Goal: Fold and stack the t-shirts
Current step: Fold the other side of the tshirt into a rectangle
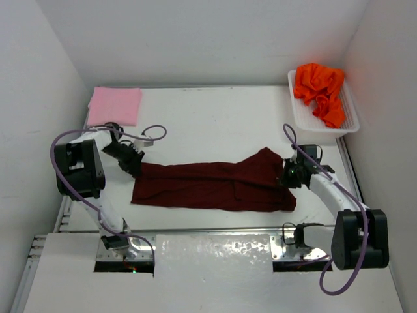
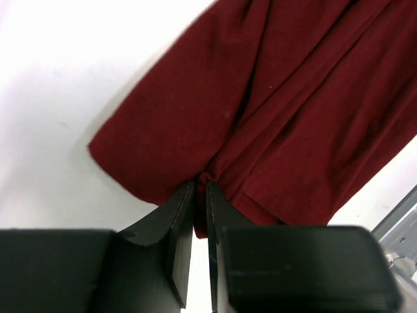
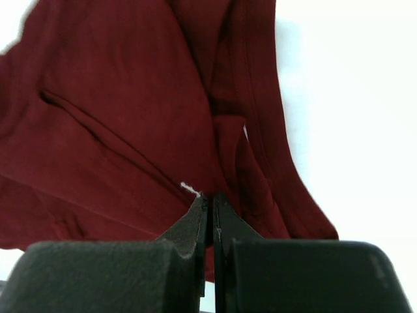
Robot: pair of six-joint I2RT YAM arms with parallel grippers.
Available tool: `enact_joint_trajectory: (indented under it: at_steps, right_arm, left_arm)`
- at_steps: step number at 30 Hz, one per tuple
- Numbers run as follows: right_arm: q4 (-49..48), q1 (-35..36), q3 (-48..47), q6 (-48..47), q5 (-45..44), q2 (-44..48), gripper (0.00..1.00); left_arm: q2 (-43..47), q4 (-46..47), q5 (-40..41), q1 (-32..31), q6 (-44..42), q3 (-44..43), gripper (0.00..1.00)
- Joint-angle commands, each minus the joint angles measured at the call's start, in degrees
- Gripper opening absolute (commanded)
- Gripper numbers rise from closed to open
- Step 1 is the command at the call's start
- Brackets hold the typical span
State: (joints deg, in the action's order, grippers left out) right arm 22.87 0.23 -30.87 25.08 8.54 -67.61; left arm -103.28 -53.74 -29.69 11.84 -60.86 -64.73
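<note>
Claws, two: left claw (image 1: 135,168) and right claw (image 1: 287,175) each clamped on an end of one maroon t-shirt (image 1: 208,186) on the bench (image 1: 208,124); one pink t-shirt (image 1: 115,105) beyond its left end, one orange t-shirt (image 1: 319,88) in a basket (image 1: 313,124) beyond its right.

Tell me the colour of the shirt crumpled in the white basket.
The shirt in the basket is bright orange; the top external view shows it best.

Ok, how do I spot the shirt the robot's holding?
Look at the middle of the white table. The dark maroon t-shirt lies stretched there, pinched at its ends by the left gripper and right gripper. The pink t-shirt sits folded in a far corner and the orange t-shirt is bunched in the basket.
</note>
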Motion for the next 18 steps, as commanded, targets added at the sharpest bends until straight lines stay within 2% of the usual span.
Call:
enact_joint_trajectory:
  at_steps: [1, 4, 8, 11, 14, 18]
  right_arm:
    - [-1.86, -0.05, 2.13, 0.23, 1.13, -0.15, 0.00]
    - [-2.31, -0.05, 2.92, 0.58, 1.57, -0.15, 0.00]
    - [-1.78, -0.05, 3.27, 0.15, 1.48, 0.55, 0.00]
    - [-1.52, -0.05, 2.92, 0.06, 1.48, 0.99, 0.00]
    - [-0.99, -0.05, 2.14, -0.29, 1.31, 0.91, 0.00]
    - [-0.29, -0.05, 1.69, -0.82, 0.96, 1.17, 0.00]
  left_arm:
    - [2.74, 1.79, 2.36, 0.56, -2.51, 1.62, 0.11]
    - [3.09, 2.58, 3.06, 0.56, -1.89, 1.71, 0.14]
    - [3.44, 0.05, 1.49, 0.56, -2.51, -0.48, 0.33]
    - [3.44, -2.68, -2.81, 0.99, -2.86, -4.24, 0.34]
    - [1.43, -10.06, -7.48, 1.44, -4.35, -9.61, 0.34]
    - [-0.43, -13.84, -4.42, 1.52, -6.46, -11.82, 0.34]
